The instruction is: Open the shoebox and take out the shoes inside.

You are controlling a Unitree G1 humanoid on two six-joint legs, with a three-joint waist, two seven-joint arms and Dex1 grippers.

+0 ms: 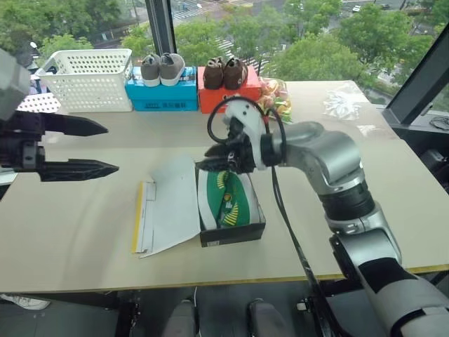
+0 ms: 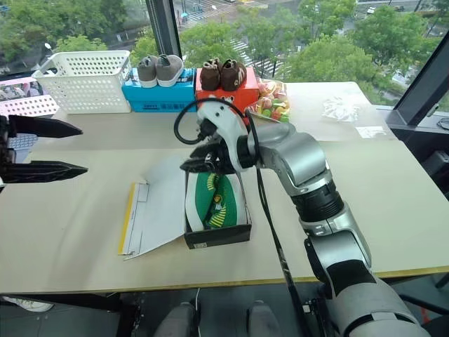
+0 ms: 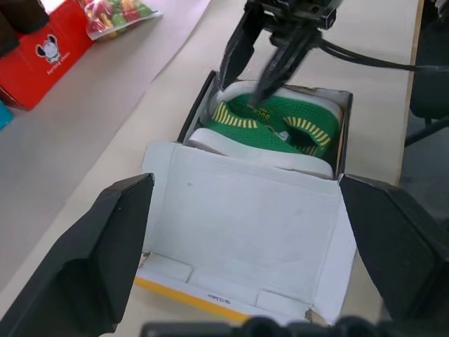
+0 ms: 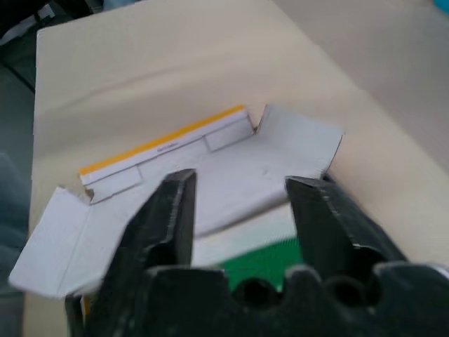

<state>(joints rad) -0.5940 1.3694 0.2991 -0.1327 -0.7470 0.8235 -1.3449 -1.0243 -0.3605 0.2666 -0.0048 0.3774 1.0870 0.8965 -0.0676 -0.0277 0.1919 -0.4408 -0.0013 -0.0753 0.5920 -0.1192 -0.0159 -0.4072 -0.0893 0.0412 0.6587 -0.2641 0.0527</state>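
Shoebox (image 1: 231, 228) sits open mid-table, its lid (image 1: 168, 207) folded flat to the left, the green shoes (image 1: 228, 196) lying inside. Right gripper (image 1: 210, 166) hovers at the box's far end just above the shoes, fingers parted and holding nothing. Left gripper (image 1: 105, 147) hangs spread wide well off to the left, empty.

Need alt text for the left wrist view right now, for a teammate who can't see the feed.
The shoebox lies open on the table, its white-lined lid folded flat, with the green shoes inside. The right hand hangs over them, fingers apart. The left hand frames the shot, wide open and holding nothing.
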